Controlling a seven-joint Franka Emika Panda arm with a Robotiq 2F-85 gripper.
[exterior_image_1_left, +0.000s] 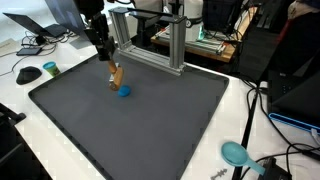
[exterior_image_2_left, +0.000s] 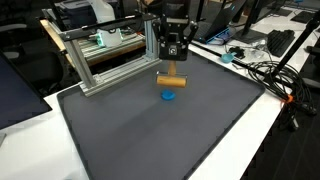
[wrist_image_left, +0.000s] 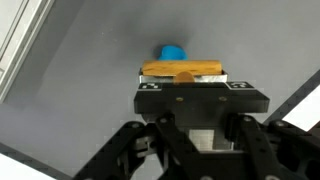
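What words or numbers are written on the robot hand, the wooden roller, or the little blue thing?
No text can be read anywhere.
Wooden roller, held in the hand: plain, nothing written.
Blue thing: plain.
Dark mat: plain.
Two small pale patches on the hand in the wrist view: too blurred to read.
Desk clutter behind the mat: too small to read.

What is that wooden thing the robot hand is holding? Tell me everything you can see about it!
It is a small light-brown wooden roller, long and round like a little dowel. The hand pinches its upright handle, and both ends of the roller stick out sideways, level. It hangs over the dark grey mat, with a little blue round piece just below it. I cannot tell whether they touch.
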